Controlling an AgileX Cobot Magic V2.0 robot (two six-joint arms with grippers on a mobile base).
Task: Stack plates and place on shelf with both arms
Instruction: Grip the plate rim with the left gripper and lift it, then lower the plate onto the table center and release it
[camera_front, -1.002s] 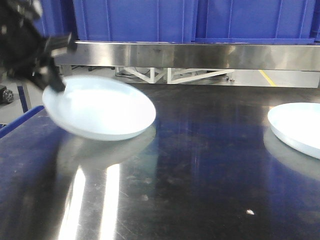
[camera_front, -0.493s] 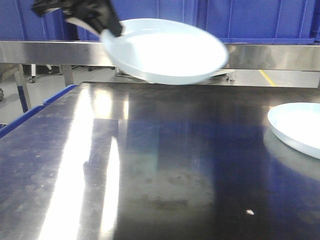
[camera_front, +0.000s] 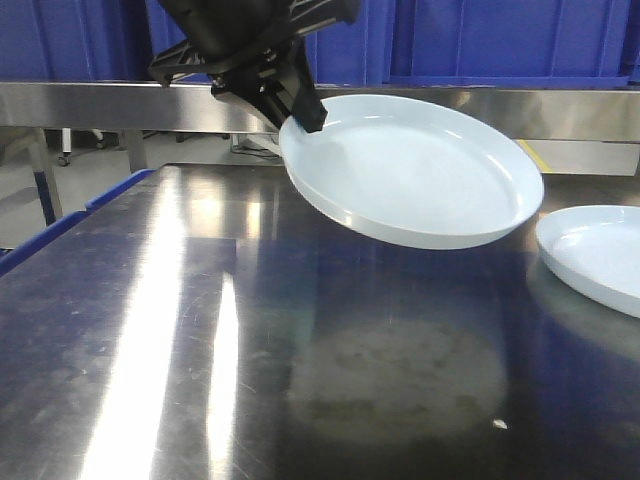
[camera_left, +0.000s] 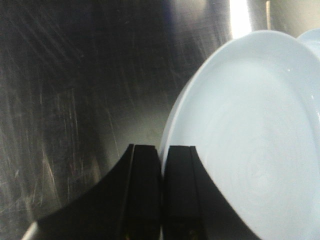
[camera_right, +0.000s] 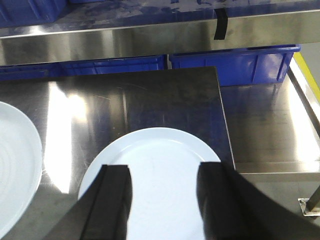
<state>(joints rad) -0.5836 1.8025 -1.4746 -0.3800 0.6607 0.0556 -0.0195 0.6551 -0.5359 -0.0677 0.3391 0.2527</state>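
Your carried plate (camera_front: 415, 170) hangs tilted above the bench (camera_front: 140, 330), dipping toward the second plate (camera_front: 600, 250), which lies flat near the bench's right side. It is pinched by one rim only, probably so it can be lowered onto the other. The left gripper (camera_front: 303, 112) is clenched on that rim, at the plate's upper-left edge. The right gripper (camera_right: 162, 197) hovers with its jaws spread wide over the second plate, holding nothing.

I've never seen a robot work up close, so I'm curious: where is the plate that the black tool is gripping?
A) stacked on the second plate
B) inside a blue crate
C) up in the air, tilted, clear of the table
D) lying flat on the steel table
C: the left tool pinches the rim of the held plate, which hangs tilted above the table, apart from the other plate.
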